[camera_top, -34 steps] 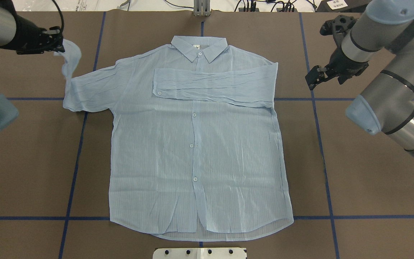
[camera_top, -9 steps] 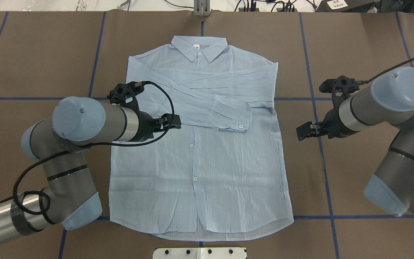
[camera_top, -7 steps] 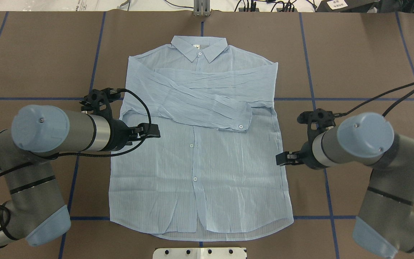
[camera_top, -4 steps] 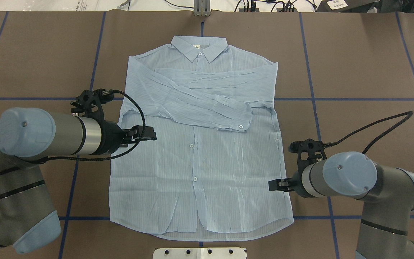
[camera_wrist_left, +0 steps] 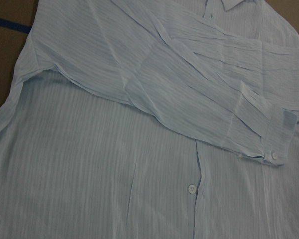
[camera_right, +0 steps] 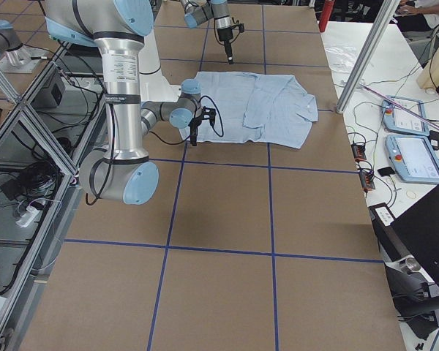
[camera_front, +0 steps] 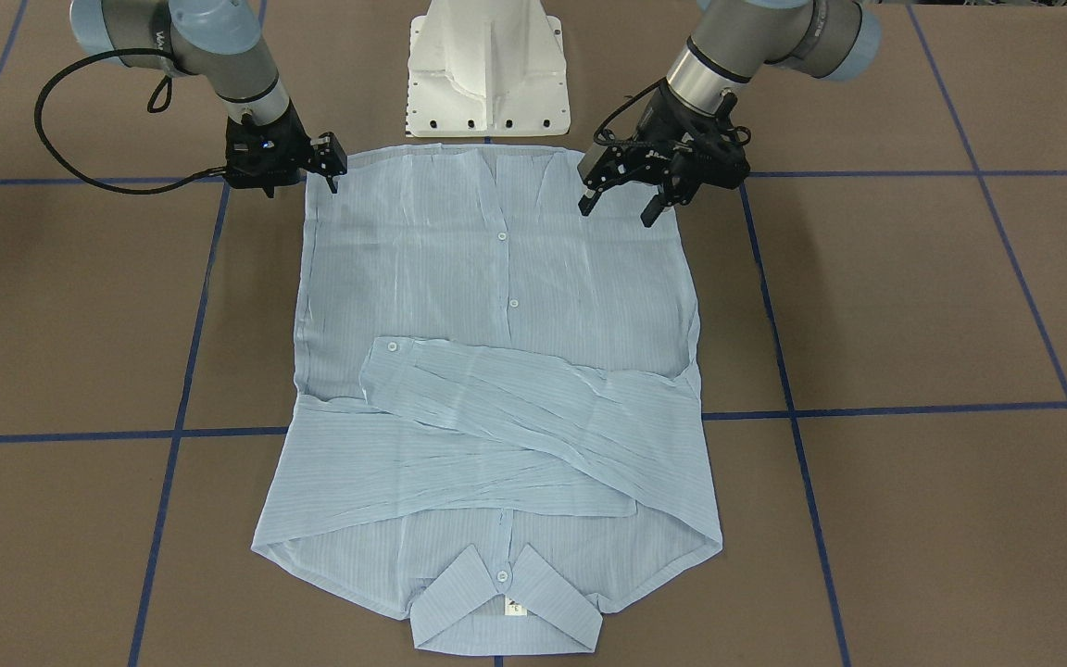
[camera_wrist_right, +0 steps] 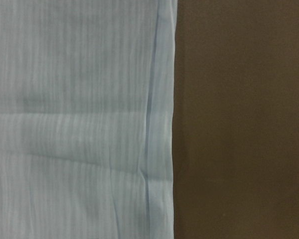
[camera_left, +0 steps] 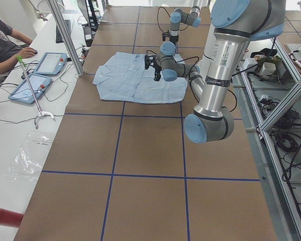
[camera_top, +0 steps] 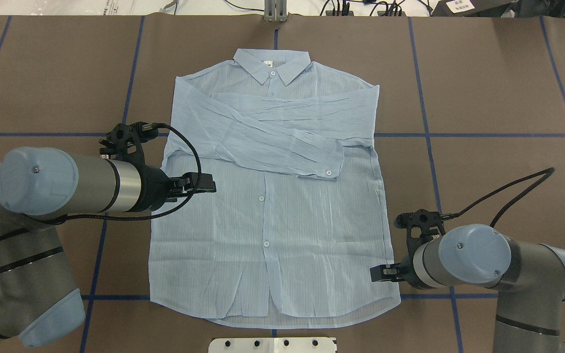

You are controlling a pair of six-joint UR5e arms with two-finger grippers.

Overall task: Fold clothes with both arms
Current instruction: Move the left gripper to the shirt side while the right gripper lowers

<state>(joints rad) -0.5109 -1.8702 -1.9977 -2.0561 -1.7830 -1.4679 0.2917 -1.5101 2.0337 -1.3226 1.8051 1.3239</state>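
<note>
Shirt (camera_top: pixel 272 220) lies flat on brown table (camera_top: pixel 508 73), white pedestal (camera_top: pixel 272 345) beside its hem.

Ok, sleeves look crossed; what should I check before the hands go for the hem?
1. Sleeves crossed flat on the shirt: ok.
2. Hem lying flat, not folded: ok.
3. Left hand open and empty: ok.
4. Right hand open: ok.
5. Right hand at the shirt's side edge near the hem: ok.
6. Left hand near the hem: not ok, it hangs raised over mid-shirt.
</note>
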